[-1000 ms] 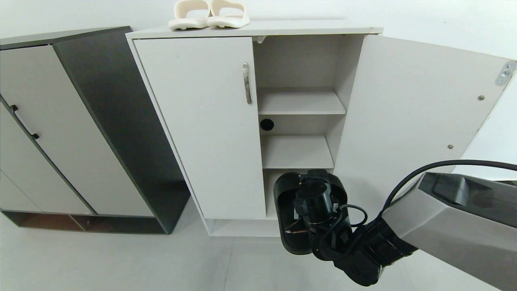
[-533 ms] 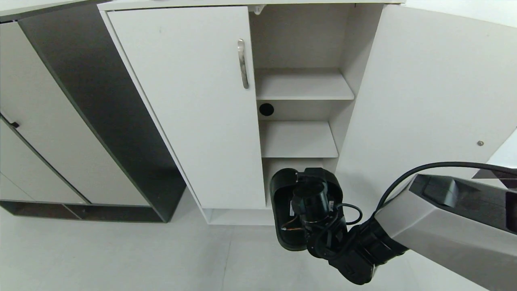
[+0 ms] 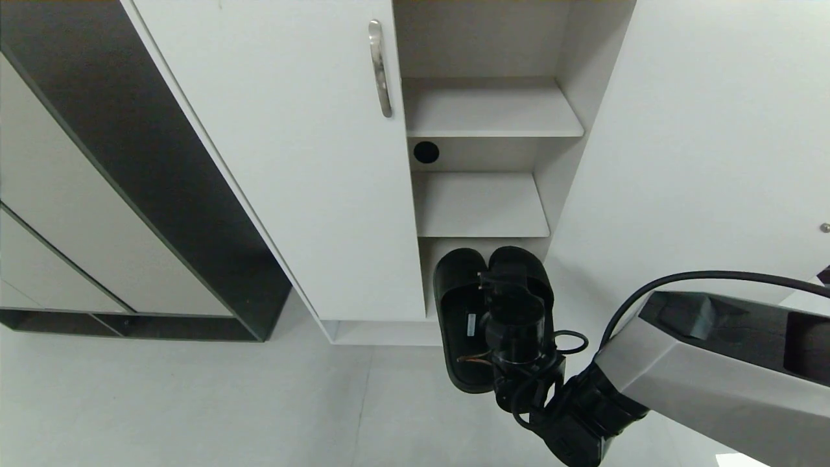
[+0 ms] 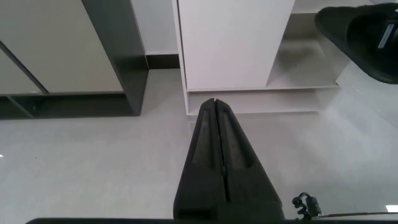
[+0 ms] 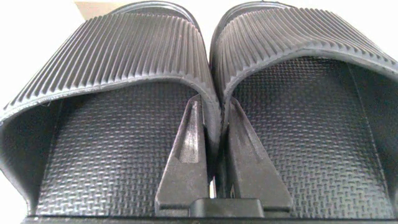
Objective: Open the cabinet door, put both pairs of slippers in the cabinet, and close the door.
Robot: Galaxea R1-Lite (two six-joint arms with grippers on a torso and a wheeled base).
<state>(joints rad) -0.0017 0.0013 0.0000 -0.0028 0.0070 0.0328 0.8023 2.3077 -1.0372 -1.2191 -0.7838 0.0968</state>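
Observation:
My right gripper point(image 3: 496, 288) holds a pair of black slippers point(image 3: 463, 311) side by side in front of the white cabinet's point(image 3: 292, 162) lowest compartment, toes pointing into it. In the right wrist view the fingers point(image 5: 186, 155) pinch the two inner walls of the black slippers point(image 5: 124, 99) together, one finger inside each slipper. The cabinet's right door point(image 3: 700, 130) stands wide open; its left door with a metal handle point(image 3: 380, 68) is closed. The left gripper point(image 4: 215, 112) hangs shut and empty above the floor, left of the black slippers point(image 4: 367, 37).
Two bare shelves point(image 3: 480, 207) sit above the bottom compartment, with a round hole point(image 3: 426, 152) in the back panel. A grey and dark cabinet point(image 3: 97, 181) stands to the left. Bare floor point(image 3: 194, 402) spreads in front.
The head camera has tilted down, so the cabinet top has left the picture. My right gripper has carried the black slippers a little farther toward the bottom compartment.

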